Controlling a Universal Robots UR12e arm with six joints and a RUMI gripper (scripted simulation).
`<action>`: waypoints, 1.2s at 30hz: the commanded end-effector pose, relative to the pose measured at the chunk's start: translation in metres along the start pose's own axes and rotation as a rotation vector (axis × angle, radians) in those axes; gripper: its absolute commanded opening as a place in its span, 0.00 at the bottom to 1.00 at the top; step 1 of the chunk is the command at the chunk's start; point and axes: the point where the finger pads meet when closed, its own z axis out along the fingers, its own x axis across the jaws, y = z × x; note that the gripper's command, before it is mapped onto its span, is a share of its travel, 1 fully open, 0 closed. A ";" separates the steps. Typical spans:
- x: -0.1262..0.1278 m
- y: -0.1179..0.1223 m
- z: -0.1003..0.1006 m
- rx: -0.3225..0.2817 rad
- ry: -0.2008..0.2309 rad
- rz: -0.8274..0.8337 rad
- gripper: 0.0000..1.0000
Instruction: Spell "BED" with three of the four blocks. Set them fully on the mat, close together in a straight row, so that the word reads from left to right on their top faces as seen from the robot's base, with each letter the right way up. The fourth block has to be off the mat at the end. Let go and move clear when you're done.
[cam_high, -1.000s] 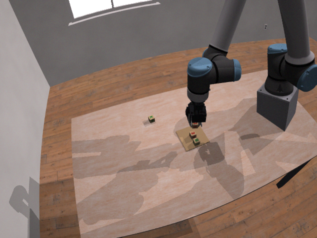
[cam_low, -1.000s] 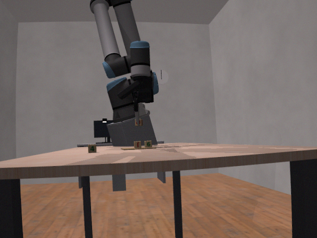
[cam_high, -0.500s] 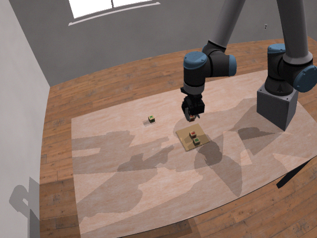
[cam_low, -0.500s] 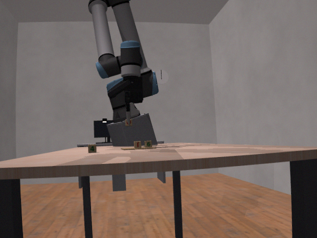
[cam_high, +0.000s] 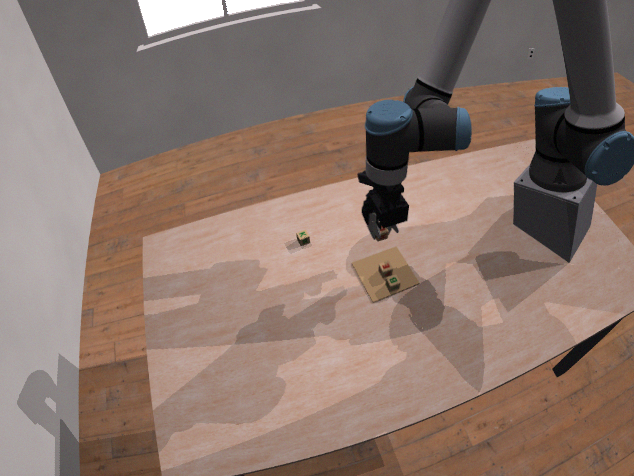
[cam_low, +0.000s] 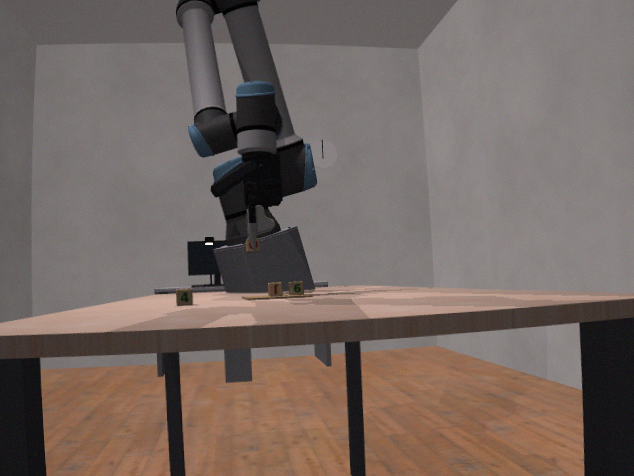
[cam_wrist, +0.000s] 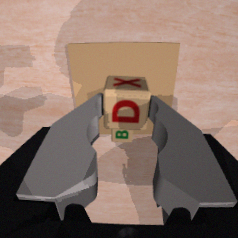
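My gripper (cam_high: 383, 231) (cam_low: 251, 236) (cam_wrist: 125, 96) is shut on a wooden block with a red D (cam_high: 383, 234) (cam_low: 250, 247) (cam_wrist: 125, 102) and holds it in the air over the far edge of the tan mat (cam_high: 369, 270) (cam_low: 254, 296) (cam_wrist: 155, 57). Two blocks stand side by side on the mat: one with a red top letter (cam_high: 385, 267) (cam_low: 275, 288) and one with a green B (cam_high: 393, 281) (cam_low: 296, 287) (cam_wrist: 120, 133). In the wrist view only the B block's edge shows under the held block. A fourth block with a green top letter (cam_high: 303, 237) (cam_low: 184, 296) stands off the mat to the left.
The robot's grey base (cam_high: 553, 215) (cam_low: 263, 266) stands at the table's far right. The table (cam_high: 256, 327) (cam_low: 409, 307) carries broad shadows of the arm. A dark monitor (cam_low: 202, 258) stands behind the table.
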 end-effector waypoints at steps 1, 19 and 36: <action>-0.001 0.000 0.000 0.000 -0.001 -0.002 0.09; -0.001 -0.001 0.021 0.000 -0.001 -0.002 0.09; -0.001 -0.001 0.086 0.000 -0.001 -0.002 0.09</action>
